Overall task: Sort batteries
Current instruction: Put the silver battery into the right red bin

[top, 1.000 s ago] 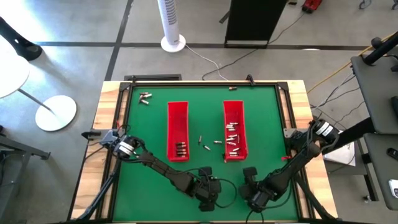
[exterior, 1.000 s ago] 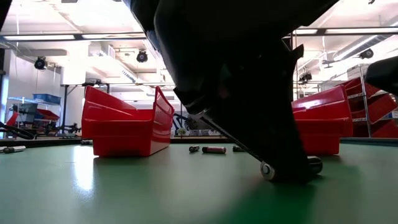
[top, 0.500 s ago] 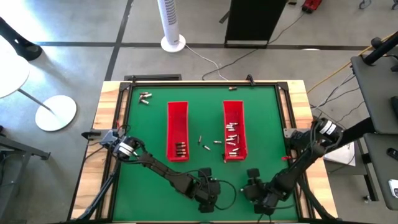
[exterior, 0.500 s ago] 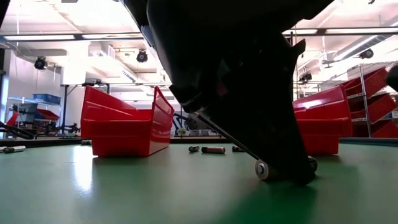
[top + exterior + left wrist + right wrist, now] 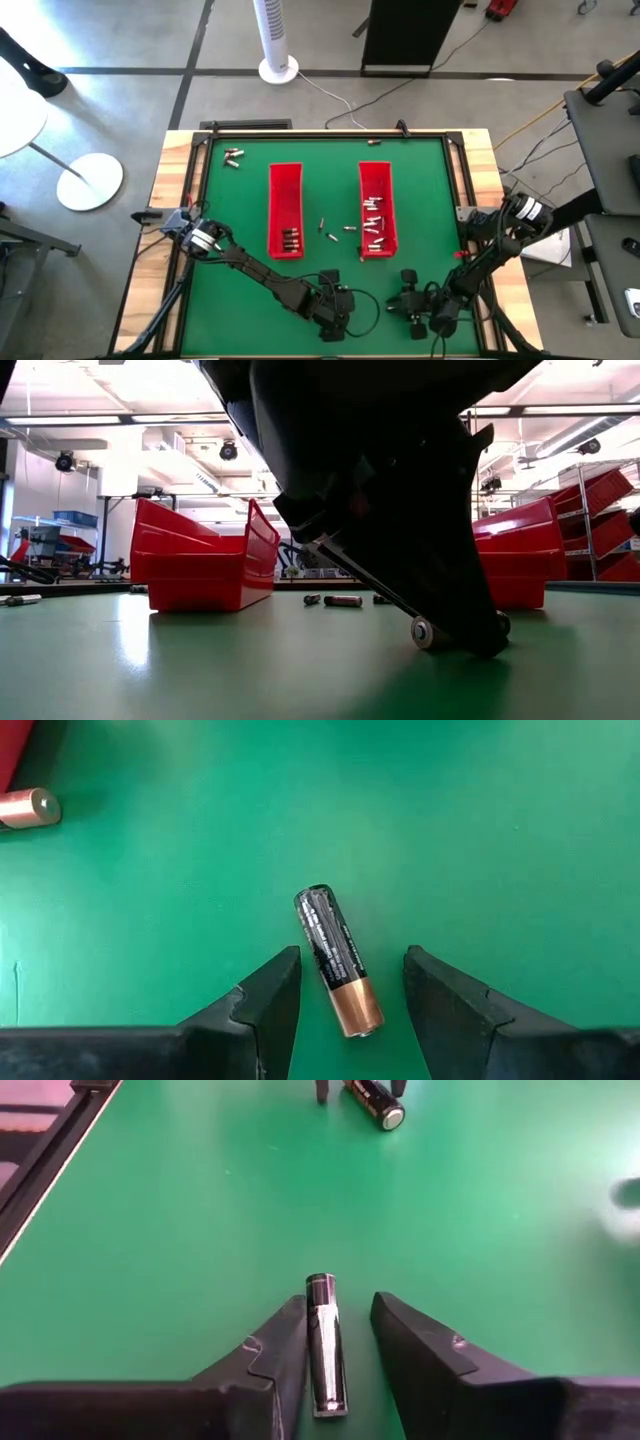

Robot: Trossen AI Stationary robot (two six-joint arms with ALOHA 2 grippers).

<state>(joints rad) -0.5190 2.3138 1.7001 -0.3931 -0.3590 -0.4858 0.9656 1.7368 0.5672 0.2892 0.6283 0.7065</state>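
left end effector (image 5: 345, 982) is spread wide, a black and copper battery (image 5: 338, 960) lying loose between its fingers. right end effector (image 5: 338, 1338) is closing around a dark battery (image 5: 325, 1343). both look small, hard, smooth, rolly; pinch mid-body.

My right gripper (image 5: 412, 303) has mostly turned in place near the near edge of the green mat (image 5: 430, 190). The right forearm now lies at a slightly steeper angle in the high view. The gap between the two grippers is about the same. My right fingers (image 5: 270, 1350) have narrowed and now flank a black battery (image 5: 325, 1345) lying on the mat. In the low view, the dark arm mass has shifted slightly.
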